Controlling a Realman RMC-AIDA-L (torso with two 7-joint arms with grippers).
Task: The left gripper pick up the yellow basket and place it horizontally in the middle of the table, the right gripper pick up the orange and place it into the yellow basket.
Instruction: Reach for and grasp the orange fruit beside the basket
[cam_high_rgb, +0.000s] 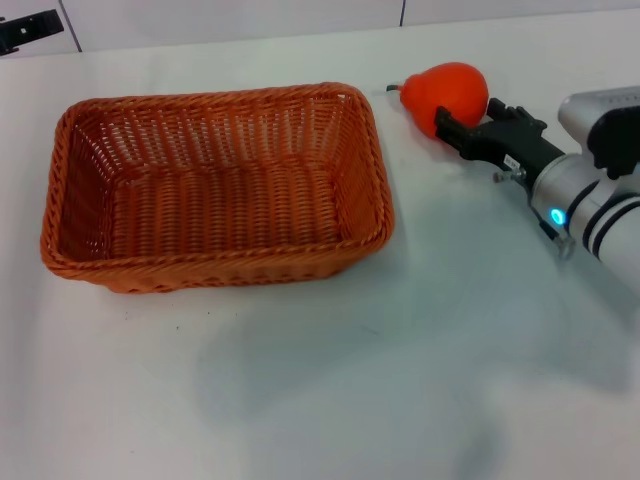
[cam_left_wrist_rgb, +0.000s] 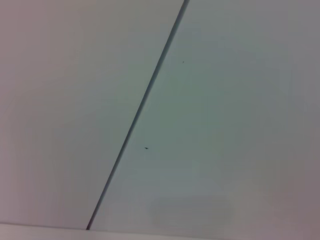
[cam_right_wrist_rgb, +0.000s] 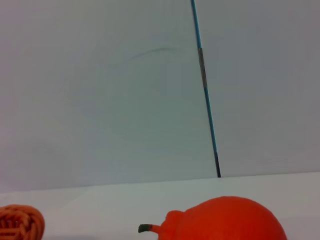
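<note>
Already the yellow basket (cam_high_rgb: 215, 187) lies lengthwise mid-table (cam_high_rgb: 330, 400), so the orange (cam_high_rgb: 447, 95), near the far right edge, is the step in hand. The right gripper (cam_high_rgb: 462, 118) sits against it, fingers seemingly spread around it; whether they grip cannot be told. Closing, if still needed, and lifting come next. The head and right wrist views show the stem; the left gripper (cam_high_rgb: 28, 30) waits at the far left corner.
</note>
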